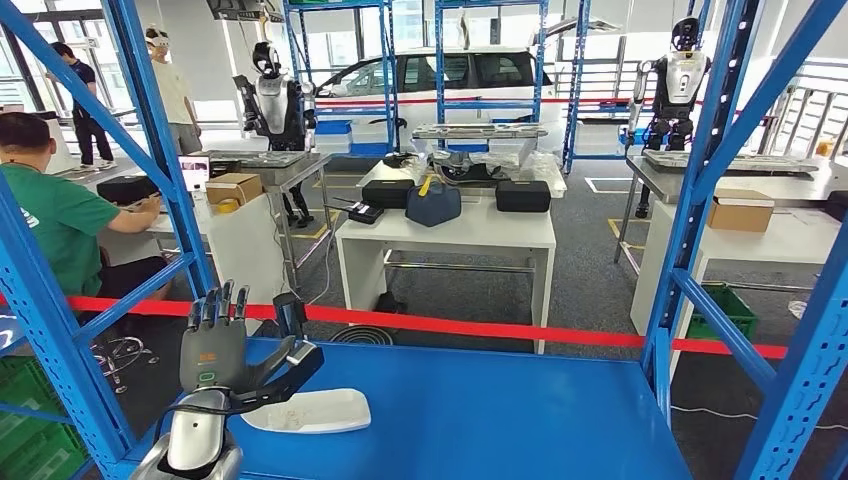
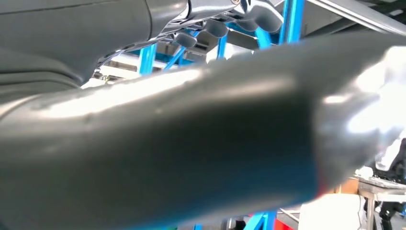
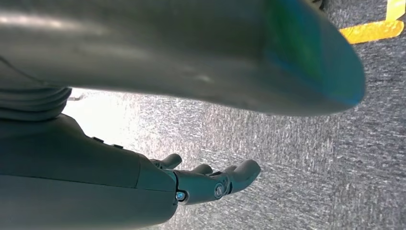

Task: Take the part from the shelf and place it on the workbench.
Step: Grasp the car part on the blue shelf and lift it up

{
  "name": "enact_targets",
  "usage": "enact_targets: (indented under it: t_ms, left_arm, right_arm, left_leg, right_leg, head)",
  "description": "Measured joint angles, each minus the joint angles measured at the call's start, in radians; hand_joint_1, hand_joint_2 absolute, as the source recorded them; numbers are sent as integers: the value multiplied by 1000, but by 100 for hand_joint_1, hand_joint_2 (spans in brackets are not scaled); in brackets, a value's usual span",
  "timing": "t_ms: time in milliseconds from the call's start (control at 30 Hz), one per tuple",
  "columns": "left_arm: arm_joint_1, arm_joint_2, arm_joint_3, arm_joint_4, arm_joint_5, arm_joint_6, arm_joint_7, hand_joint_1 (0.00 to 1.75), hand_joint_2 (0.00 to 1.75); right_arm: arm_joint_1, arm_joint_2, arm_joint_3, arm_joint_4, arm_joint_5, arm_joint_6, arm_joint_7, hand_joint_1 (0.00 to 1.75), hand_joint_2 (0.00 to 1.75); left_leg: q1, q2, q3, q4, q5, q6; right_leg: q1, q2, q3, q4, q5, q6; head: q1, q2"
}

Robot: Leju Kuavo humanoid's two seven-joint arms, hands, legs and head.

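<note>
The part (image 1: 318,410) is a flat white oblong piece lying on the blue shelf board (image 1: 480,420), near its left side. My left hand (image 1: 218,350) stands just left of it and over its near end, palm facing away, fingers (image 1: 222,303) straight up and spread, thumb (image 1: 292,365) stretched out above the part. It holds nothing. In the left wrist view the thumb (image 2: 191,143) is a large blur and the fingers (image 2: 215,26) are apart. My right hand (image 3: 210,182) hangs over grey carpet with loosely extended fingers and nothing in it.
Blue shelf uprights (image 1: 165,150) (image 1: 700,200) frame the opening. A red tape (image 1: 480,327) runs across behind the shelf. Beyond it stands a white workbench (image 1: 450,235) with black cases and a dark bag. A person in green (image 1: 55,215) sits at the left.
</note>
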Motion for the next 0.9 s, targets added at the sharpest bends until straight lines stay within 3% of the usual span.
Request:
enact_targets:
  t_ms: [100,133,167,200,267,333,400,500,567,633,667,700,800,833,900]
  left_arm:
    - [1,1,3,0,0,0,-4,0,0]
    - [3,1,4,1,0,0,-4,0,0]
    - [5,1,5,1,0,0,-4,0,0]
    - [7,2,6,1,0,0,-5,0,0]
    - [7,1,6,0,0,6,-23,0,0]
    - [5,-2,6,0,0,13,-48,0,0]
    - [3,-7,6,0,0,15,-56,0,0]
    - [0,-12,7,-2,0,18,-59,0,0]
    - [-1,-15,7,-3,0,21,-64,0,0]
    - [2,-18,7,-2,0,22,-69,0,0]
    - [6,-18,7,-2,0,22,-71,0,0]
    - [8,-18,7,-2,0,23,-73,0,0]
    - [9,-19,8,-2,0,31,-88,0,0]
    - [9,-20,8,-2,0,35,-97,0,0]
    - [10,-20,11,-2,1,40,-112,0,0]
  right_arm:
    - [0,1,0,0,0,0,-1,0,0]
    - [0,1,0,0,0,0,-1,0,0]
    - [1,1,0,0,0,0,0,0,0]
    - [1,1,0,0,0,0,0,0,0]
    - [1,1,0,0,1,0,0,0,0]
    - [0,1,0,0,2,0,-1,0,0]
    - [-1,1,0,0,3,1,-1,0,0]
    - [-1,2,0,0,4,3,-1,0,0]
    - [-2,2,0,0,5,3,-1,0,0]
    - [-2,1,0,0,7,3,0,0,0]
    - [-1,1,0,0,8,3,0,0,0]
    - [0,0,0,0,9,3,0,0,0]
    - [-1,-1,-1,0,12,4,0,0,0]
    - [-1,-1,-2,0,14,5,0,0,0]
    - [-2,-1,-4,0,17,6,0,0,0]
  left_leg:
    - [11,4,-90,177,-75,-19]
    - [15,5,-119,226,-85,-22]
    - [18,5,-132,240,-76,-25]
    - [21,5,-125,215,-48,-26]
    - [23,6,-68,82,30,-25]
    - [19,6,-15,-24,67,-19]
    - [13,5,-2,-48,61,-9]
    - [17,4,11,-66,60,12]
    - [19,5,20,-74,58,24]
    - [14,5,24,-72,53,33]
    - [12,4,26,-70,49,36]
    - [10,4,28,-67,44,37]
    - [7,1,36,-50,25,31]
    - [5,0,35,-45,19,26]
    - [1,-2,32,-42,15,17]
  right_leg:
    - [-5,-1,13,-6,-6,-7]
    - [-6,-1,16,-6,-9,-8]
    - [-8,0,20,-6,-12,-6]
    - [-10,0,25,-6,-16,-4]
    - [-13,1,38,-7,-26,4]
    - [-13,2,46,-8,-33,16]
    - [-11,2,48,-16,-33,29]
    - [-11,-1,46,-6,-46,45]
    - [-7,-2,-1,87,-87,45]
    - [0,-2,-80,219,-128,42]
    - [3,-1,-108,255,-127,40]
    - [5,-1,-117,251,-106,37]
    - [9,-2,-53,75,3,27]
    - [10,-2,-33,30,18,24]
    - [13,-2,-20,5,14,17]
  head:
    - [-2,0]
    - [-2,0]
    - [-2,0]
    - [-2,0]
    - [-2,0]
    - [-2,0]
    - [-1,0]
    - [0,0]
    - [1,0]
    - [2,0]
    - [2,0]
    - [2,0]
    - [2,0]
    - [2,0]
    - [1,0]
